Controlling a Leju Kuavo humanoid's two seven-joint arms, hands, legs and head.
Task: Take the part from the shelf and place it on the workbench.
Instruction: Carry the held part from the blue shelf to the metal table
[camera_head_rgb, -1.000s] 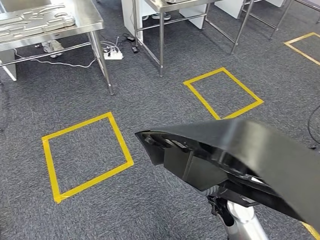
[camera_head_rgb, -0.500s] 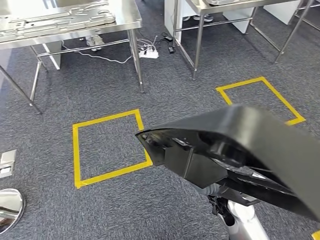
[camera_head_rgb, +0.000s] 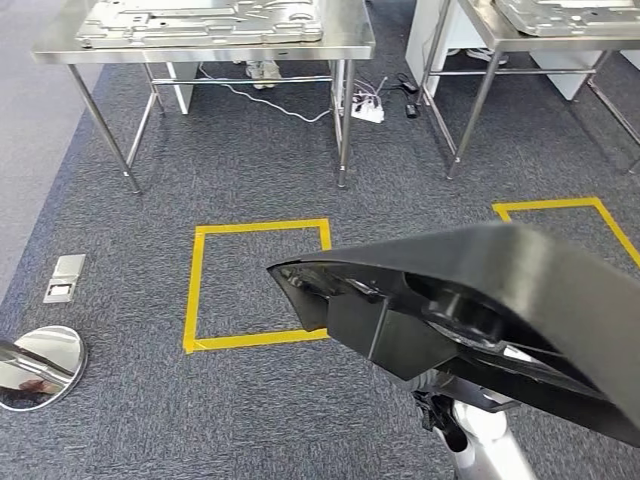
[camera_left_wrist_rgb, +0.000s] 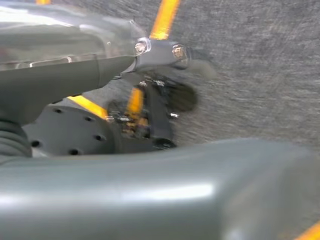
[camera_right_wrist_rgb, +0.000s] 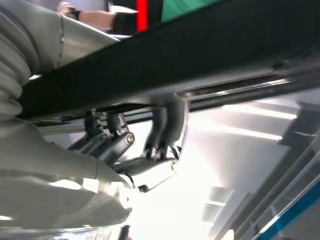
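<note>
A large black moulded part (camera_head_rgb: 483, 300) fills the lower right of the head view, carried above the grey carpet. My right arm (camera_head_rgb: 487, 445) comes up beneath it. In the right wrist view my right hand (camera_right_wrist_rgb: 151, 150) grips the underside edge of the black part (camera_right_wrist_rgb: 188, 55) with its fingers (camera_right_wrist_rgb: 168, 125) hooked on it. My left hand (camera_left_wrist_rgb: 151, 100) hangs blurred over the carpet and holds nothing, thumb and fingers apart. A steel workbench (camera_head_rgb: 355, 45) stands ahead at the back, with flat metal pieces on it.
A second steel table (camera_head_rgb: 483, 25) stands at the back right. Yellow taped squares (camera_head_rgb: 198, 290) (camera_head_rgb: 558, 205) mark the carpet. A round shiny disc (camera_head_rgb: 38, 365) and a floor socket plate (camera_head_rgb: 64, 278) lie at left. A power strip (camera_head_rgb: 367, 110) and someone's shoes (camera_head_rgb: 260, 68) are under the workbench.
The camera has turned: the workbench and the taped squares have slid rightward in the picture, and the disc has come into view. The black part stays in the same hold.
</note>
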